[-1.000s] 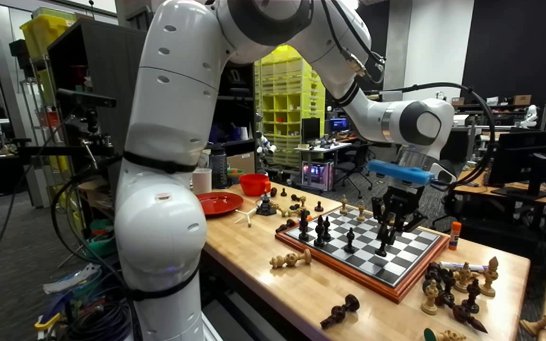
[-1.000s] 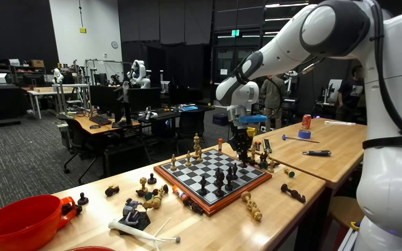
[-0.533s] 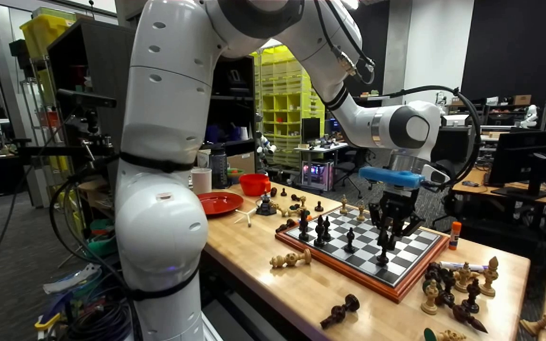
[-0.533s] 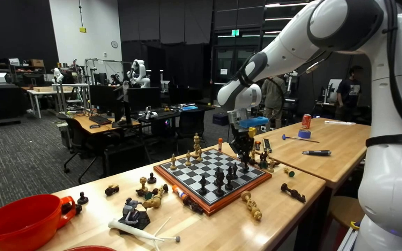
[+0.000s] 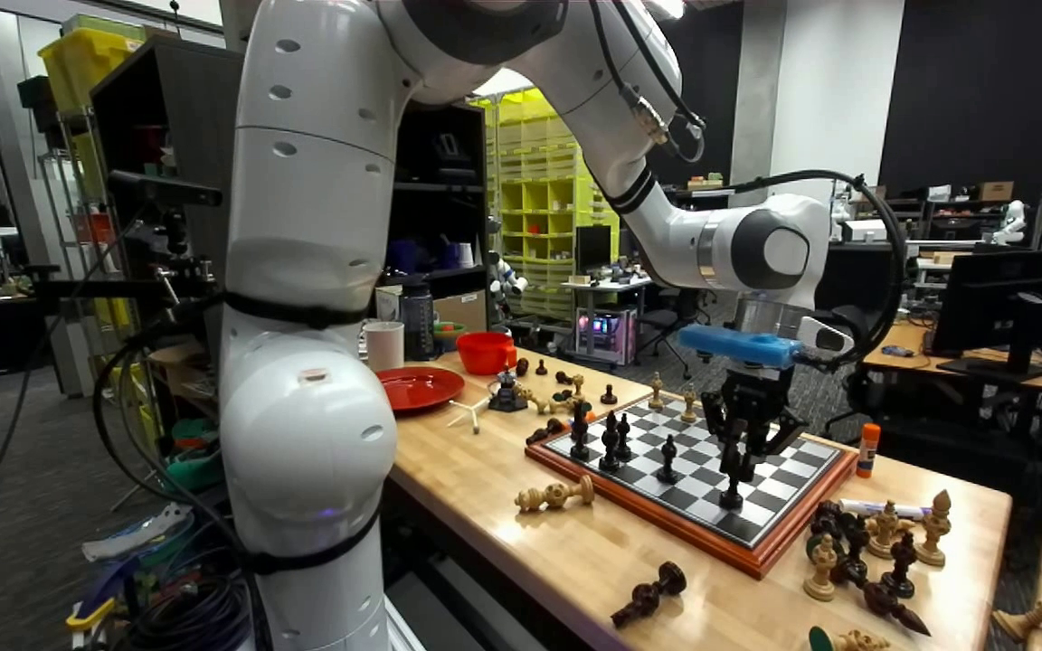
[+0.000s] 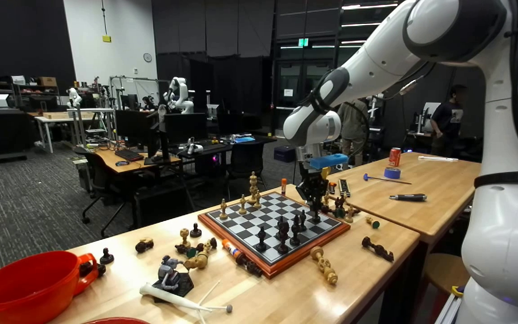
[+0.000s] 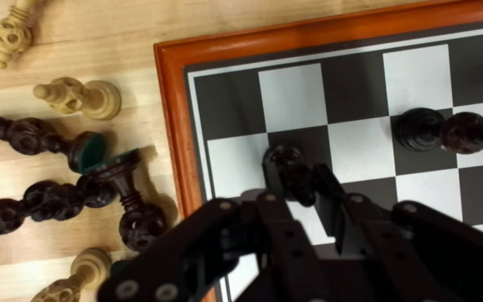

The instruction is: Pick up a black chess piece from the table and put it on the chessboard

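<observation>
My gripper (image 5: 738, 463) is over the near corner of the chessboard (image 5: 657, 517), shut on a black chess piece (image 5: 731, 498). The piece is upright with its base at or just above the squares. In the wrist view the fingertips (image 7: 297, 174) close on both sides of the piece's upper part; its round base (image 7: 282, 153) lies over the border of a black and a white square. Whether the base fully touches the board I cannot tell. The gripper (image 6: 315, 204) and piece (image 6: 316, 220) also show over the board. The table (image 5: 494, 533) has a pale wood top.
Several black pieces (image 5: 667, 461) stand on the board, the nearest beside my gripper. Pale pieces stand at its far side (image 6: 242, 206). Mixed pieces crowd beside the board (image 7: 86, 98). A fallen pale piece (image 5: 555, 495), red plate (image 5: 417, 389) and red cup (image 6: 29, 288) are on the table.
My gripper has moved slightly down, carrying the black piece. In the last half second it has moved only slightly lower.
</observation>
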Motion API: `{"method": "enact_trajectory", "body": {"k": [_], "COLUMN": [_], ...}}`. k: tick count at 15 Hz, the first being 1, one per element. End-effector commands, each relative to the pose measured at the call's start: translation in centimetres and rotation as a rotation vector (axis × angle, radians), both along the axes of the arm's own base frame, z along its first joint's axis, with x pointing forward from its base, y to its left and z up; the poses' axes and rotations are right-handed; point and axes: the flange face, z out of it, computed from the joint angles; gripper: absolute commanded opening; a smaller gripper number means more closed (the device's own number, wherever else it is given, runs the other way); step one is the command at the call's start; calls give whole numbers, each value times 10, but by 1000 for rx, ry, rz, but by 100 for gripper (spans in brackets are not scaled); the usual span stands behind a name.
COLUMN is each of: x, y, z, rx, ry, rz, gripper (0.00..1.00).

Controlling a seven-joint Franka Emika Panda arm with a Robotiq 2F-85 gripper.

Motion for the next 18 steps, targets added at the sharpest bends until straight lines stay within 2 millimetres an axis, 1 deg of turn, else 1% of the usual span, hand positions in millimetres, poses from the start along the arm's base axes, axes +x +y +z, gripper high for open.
{"method": "enact_trajectory", "body": {"k": [1,10,11,13,18], "x": [-13,-23,-24,-25,-24], "y": [6,9,10,11,14], "z": [9,8,9,10,16], "rx": [-15,0,1,-3,-10], "ry": [-42,-62,-61,-62,-72], "rz": [-7,-15,-14,-10,-2], "gripper": [6,6,48,53,85]}}
